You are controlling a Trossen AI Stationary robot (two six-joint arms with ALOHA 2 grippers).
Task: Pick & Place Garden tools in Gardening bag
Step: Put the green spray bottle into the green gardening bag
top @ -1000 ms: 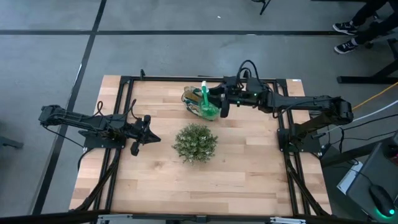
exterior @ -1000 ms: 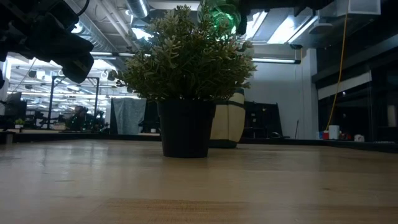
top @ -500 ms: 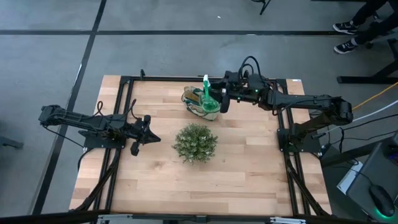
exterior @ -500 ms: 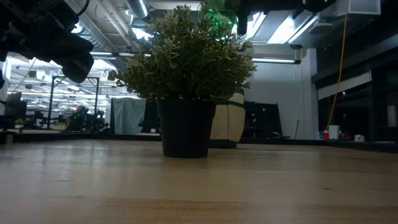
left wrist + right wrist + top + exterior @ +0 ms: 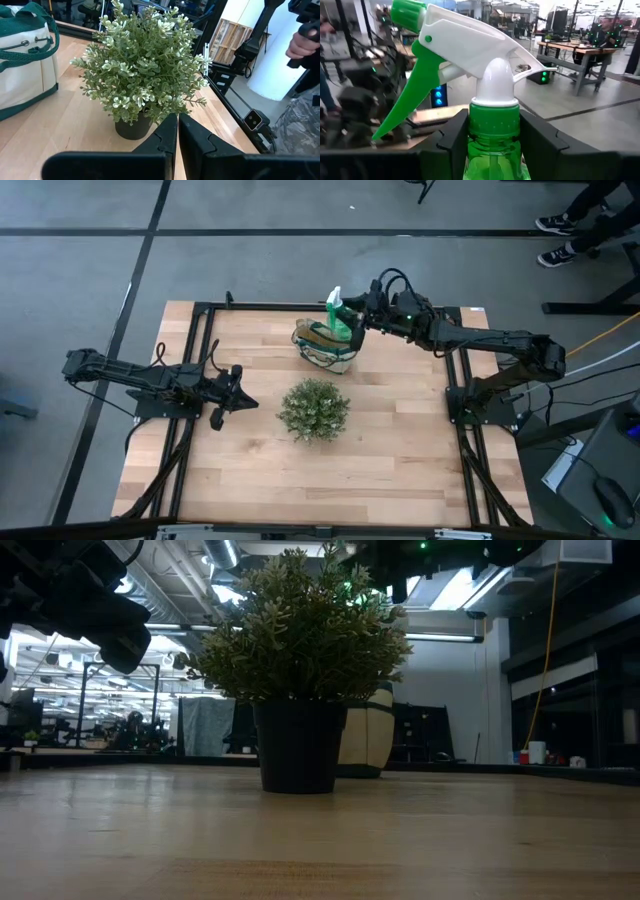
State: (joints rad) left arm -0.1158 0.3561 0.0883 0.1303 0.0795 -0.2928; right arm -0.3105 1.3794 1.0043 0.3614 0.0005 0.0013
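Note:
My right gripper (image 5: pixel 360 316) grips a bright green plastic spray bottle (image 5: pixel 338 313) with a white head and green trigger (image 5: pixel 455 45). It holds the bottle above the far right rim of the cream gardening bag (image 5: pixel 325 346), which has dark green trim. The bag stands on the table at the far middle and also shows in the left wrist view (image 5: pixel 22 65). Pale tool handles (image 5: pixel 322 333) show inside it. My left gripper (image 5: pixel 240 400) is shut and empty, left of the round bushy plant (image 5: pixel 314 409). The trowel and the shears do not show plainly. My right gripper pinches the spray bottle's green neck (image 5: pixel 492 131), just under the white head, between its two fingers (image 5: pixel 451 142). The fingers come from the table's right side and lie across the bottle. The bottle is lifted clear above the bag, its head toward the far edge.
The potted plant (image 5: pixel 145 75) stands at the table's middle, right of my left gripper and in front of the bag. A black frame (image 5: pixel 200 315) runs round the table top. A person's hand (image 5: pixel 301 44) shows beyond the table's edge, and shoes (image 5: pixel 560 225) show on the floor at the far right.
My right gripper has gone toward the table's far edge with the spray bottle, turning as it went. The bottle, earlier over the bag's middle, now sits over the bag's far right rim. The bag and my left arm have kept still.

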